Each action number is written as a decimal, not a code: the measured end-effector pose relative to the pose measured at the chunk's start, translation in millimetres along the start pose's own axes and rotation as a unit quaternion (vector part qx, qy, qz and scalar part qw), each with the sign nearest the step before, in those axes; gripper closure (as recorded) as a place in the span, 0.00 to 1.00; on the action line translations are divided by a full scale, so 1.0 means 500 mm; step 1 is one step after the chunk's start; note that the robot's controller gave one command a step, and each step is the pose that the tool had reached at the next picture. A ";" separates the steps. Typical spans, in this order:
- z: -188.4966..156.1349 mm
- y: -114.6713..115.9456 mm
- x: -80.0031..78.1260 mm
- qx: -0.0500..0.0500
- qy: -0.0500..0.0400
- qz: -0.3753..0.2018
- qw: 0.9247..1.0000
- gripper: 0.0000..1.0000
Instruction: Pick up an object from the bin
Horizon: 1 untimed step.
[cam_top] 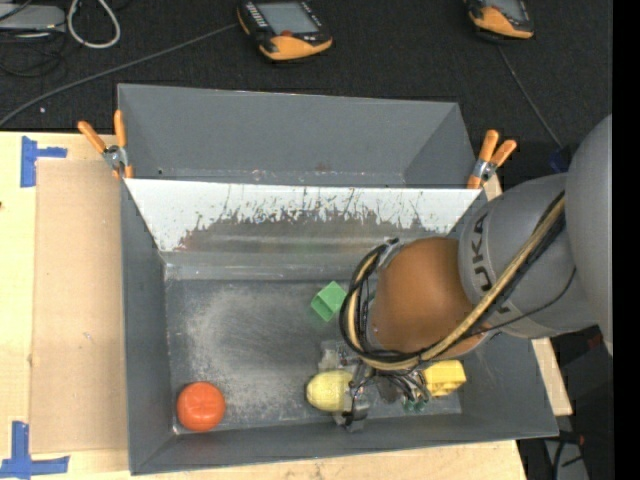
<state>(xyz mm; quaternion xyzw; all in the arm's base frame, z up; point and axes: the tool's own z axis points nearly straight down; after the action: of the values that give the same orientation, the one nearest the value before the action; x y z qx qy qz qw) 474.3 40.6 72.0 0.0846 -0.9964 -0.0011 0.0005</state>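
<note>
1. pale yellow lemon (326,392): the thing nearest the gripper (352,408), which sits low, just right of it; gripper spread cannot be told.
2. centre on the lemon before closing; it may roll.
3. bin (240,343) also holds: green block (328,301) behind the lemon, yellow block (445,376) right of it, orange ball (201,406) well left.
</note>
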 end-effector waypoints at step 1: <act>-0.168 -0.017 -0.001 0.000 0.004 0.014 1.000 1.00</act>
<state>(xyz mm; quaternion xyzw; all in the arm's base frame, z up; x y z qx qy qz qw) 476.5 32.0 156.1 0.0709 -0.9975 -0.0009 0.0050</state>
